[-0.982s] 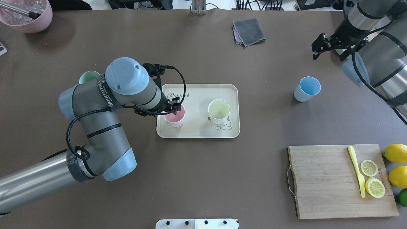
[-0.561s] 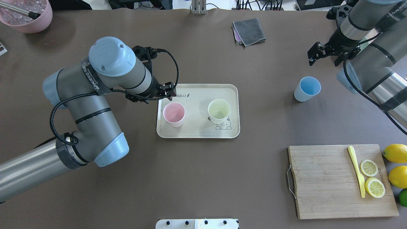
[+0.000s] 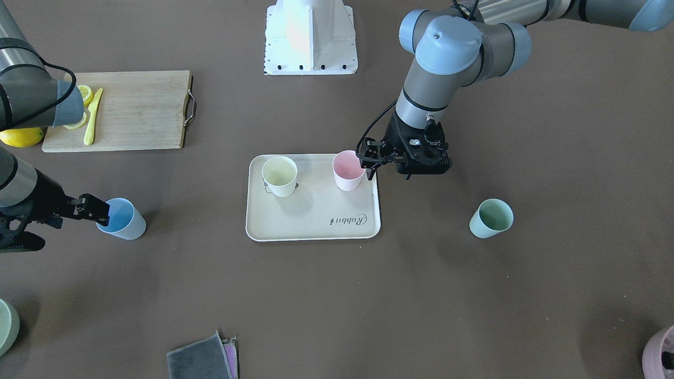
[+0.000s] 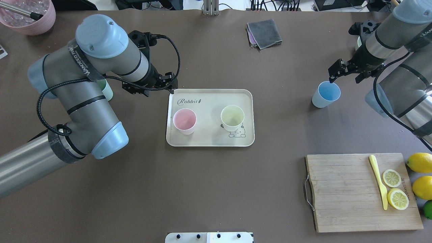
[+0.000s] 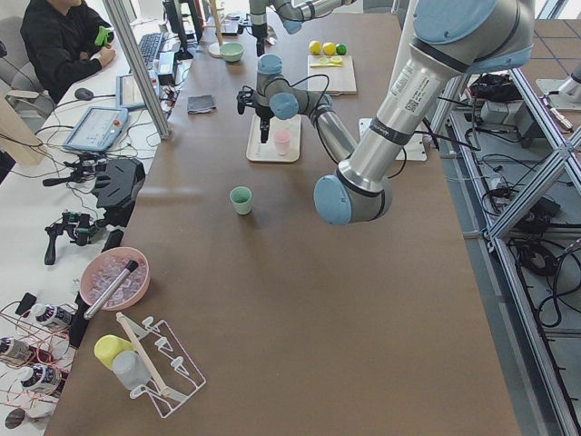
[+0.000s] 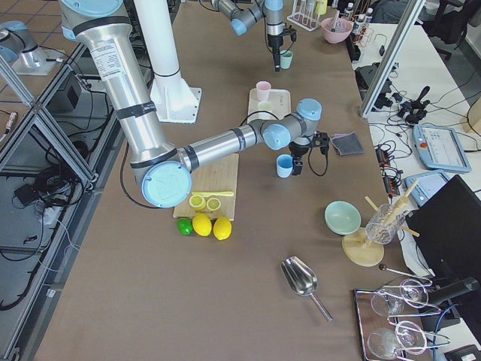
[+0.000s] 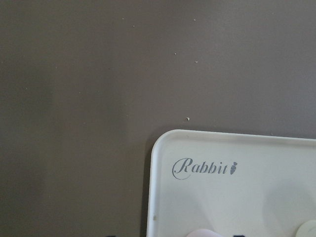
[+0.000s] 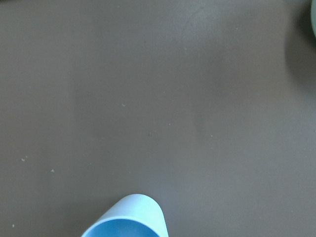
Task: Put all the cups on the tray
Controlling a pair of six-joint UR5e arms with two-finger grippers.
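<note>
The cream tray lies mid-table with the pink cup and the yellow cup upright on it. My left gripper is open and empty, above the tray's far left corner, apart from the pink cup. The mint green cup stands on the table left of the tray, half hidden by my left arm in the overhead view. The blue cup stands on the table right of the tray. My right gripper is open just beyond it, one finger at its rim.
A wooden cutting board with lemon slices and a yellow knife lies at the near right, with lemons beside it. A grey cloth lies at the far middle. A mauve pot stands at the far left corner.
My left gripper has let go of the pink cup, which stays on the tray, and drawn back toward the tray's far left corner. My right gripper has moved in toward the blue cup.
</note>
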